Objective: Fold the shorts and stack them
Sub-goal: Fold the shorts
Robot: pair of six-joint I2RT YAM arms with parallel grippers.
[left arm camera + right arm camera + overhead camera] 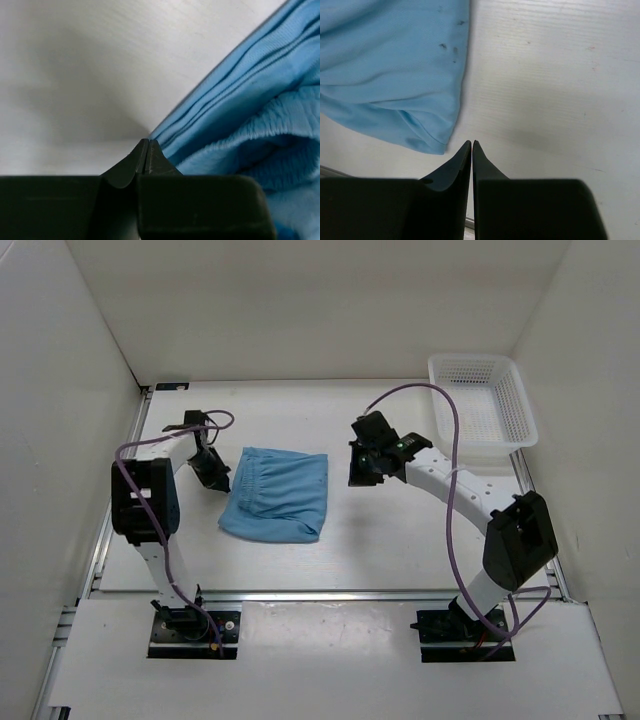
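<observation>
The light blue shorts (277, 492) lie folded on the white table between the two arms, gathered waistband toward the far left. My left gripper (213, 472) is shut and empty just left of the shorts; in the left wrist view its tips (148, 142) sit at the edge of the fabric (250, 100). My right gripper (360, 472) is shut and empty to the right of the shorts; in the right wrist view its tips (471, 144) stand off the table just beside a corner of the shorts (395, 65). No drawstring shows.
A white mesh basket (482, 405) stands at the far right of the table. White walls close in the table on the left, back and right. Metal rails (330, 595) run along the near edge.
</observation>
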